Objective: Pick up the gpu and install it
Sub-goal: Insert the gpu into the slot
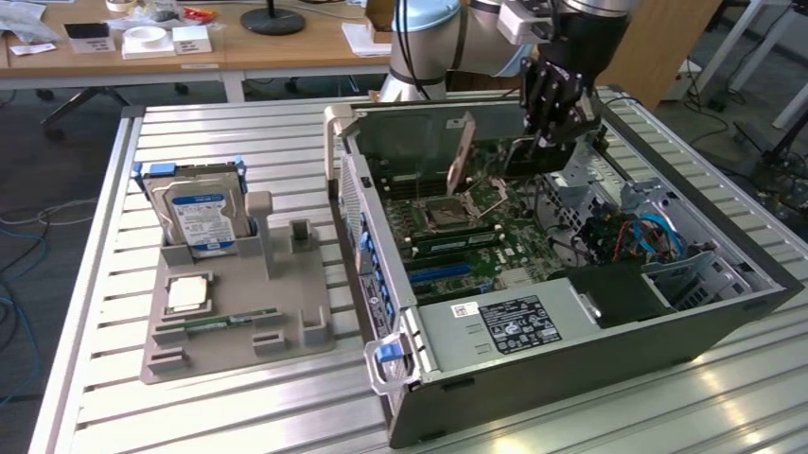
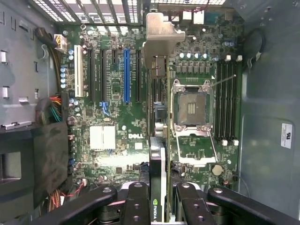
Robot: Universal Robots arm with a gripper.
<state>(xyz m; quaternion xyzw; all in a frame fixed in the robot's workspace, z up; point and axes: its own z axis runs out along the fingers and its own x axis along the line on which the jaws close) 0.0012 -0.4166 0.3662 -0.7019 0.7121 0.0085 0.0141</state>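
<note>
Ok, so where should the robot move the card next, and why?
Probably a small sideways shift toward the long blue slot. The gripper is shut on the gpu, held edge-down over the motherboard, but the card's edge hangs between the black slots and the processor socket, not over the blue slot. Lowering it here would likely miss any slot.

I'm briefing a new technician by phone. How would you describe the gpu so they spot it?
Find the open computer case on the slatted table, then the end effector above its motherboard. The gpu is the card gripped edge-on there; its NVIDIA label and silver end bracket set it apart from the slots.
</note>
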